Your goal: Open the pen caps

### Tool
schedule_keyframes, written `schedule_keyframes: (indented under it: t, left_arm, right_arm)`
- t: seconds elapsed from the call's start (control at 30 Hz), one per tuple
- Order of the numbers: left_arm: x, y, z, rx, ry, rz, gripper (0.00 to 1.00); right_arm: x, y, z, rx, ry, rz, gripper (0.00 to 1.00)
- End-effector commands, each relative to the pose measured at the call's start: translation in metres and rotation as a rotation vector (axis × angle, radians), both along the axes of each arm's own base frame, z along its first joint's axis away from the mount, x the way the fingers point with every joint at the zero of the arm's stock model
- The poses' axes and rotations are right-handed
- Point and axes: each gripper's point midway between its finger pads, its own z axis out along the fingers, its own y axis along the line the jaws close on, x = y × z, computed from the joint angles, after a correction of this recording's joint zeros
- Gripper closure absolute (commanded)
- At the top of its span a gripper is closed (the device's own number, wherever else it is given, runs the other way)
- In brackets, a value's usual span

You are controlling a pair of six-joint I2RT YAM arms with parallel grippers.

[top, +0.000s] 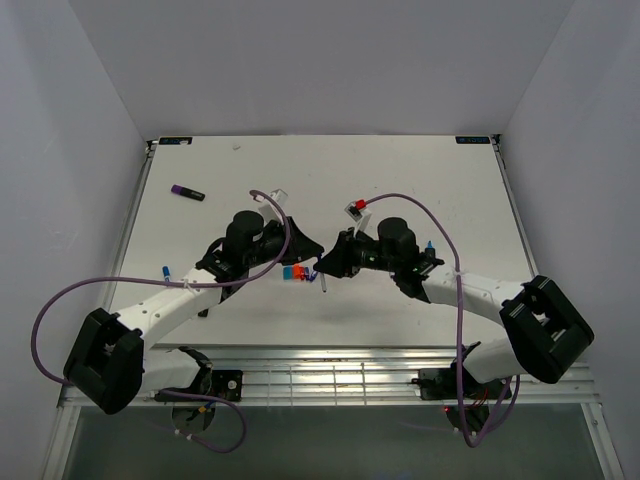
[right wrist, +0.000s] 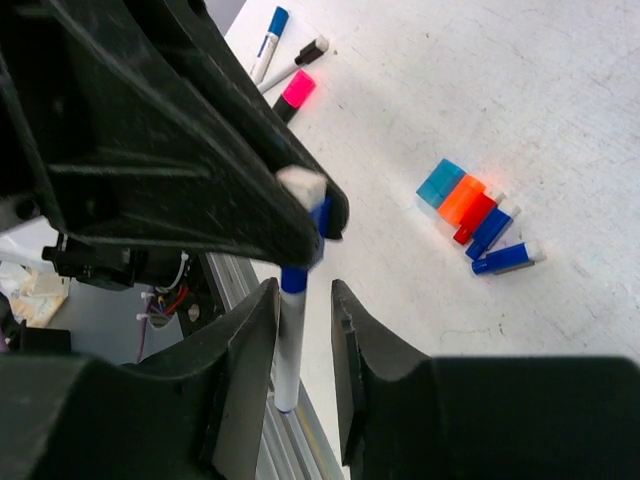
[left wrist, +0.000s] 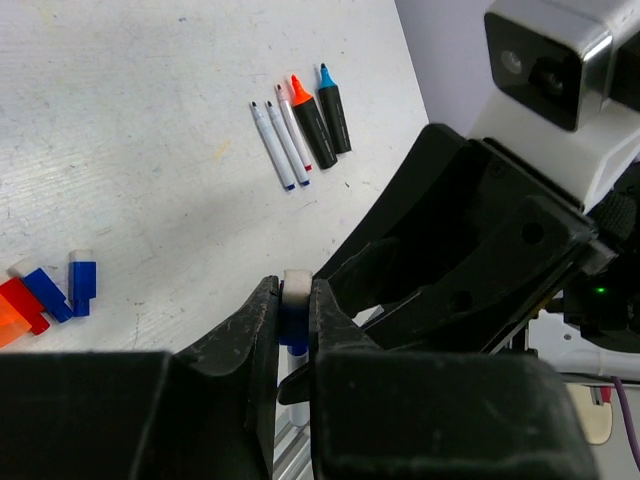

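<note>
White table point(top: 400, 180), loose caps point(top: 292, 273) just left of pen point(right wrist: 288, 370). My left gripper point(left wrist: 293, 303) pinches blue cap point(left wrist: 296, 285); right gripper point(right wrist: 303, 310) slack around pen.

White tabletop point(top: 400, 170) between plain pale walls point(top: 60, 110), slotted aluminium frame point(top: 330, 381) along its near edge.

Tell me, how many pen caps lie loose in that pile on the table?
5, side by side: a teal cap, an orange cap, a red cap, a blue cap and a second blue cap. A sixth cap sits pinched in the left gripper; others may be hidden.
</note>
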Motion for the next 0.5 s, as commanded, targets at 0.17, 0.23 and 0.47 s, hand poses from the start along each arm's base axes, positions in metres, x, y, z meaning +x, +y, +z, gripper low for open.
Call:
schedule_keyframes:
  t: [0.17, 0.23, 0.47]
  left_arm:
    - [0.015, 0.002, 0.023, 0.007, 0.003, 0.078, 1.00]
    - [0.016, 0.002, 0.024, 0.005, 0.009, 0.081, 1.00]
    - [0.028, 0.014, -0.008, 0.121, 0.188, 0.214, 1.00]
  right_arm:
    - [-0.011, -0.002, 0.005, 0.035, -0.044, 0.040, 0.78]
    - [-0.010, -0.001, 0.006, 0.036, -0.047, 0.037, 0.88]
    - [0.021, -0.006, -0.003, -0.214, -0.179, -0.179, 0.92]
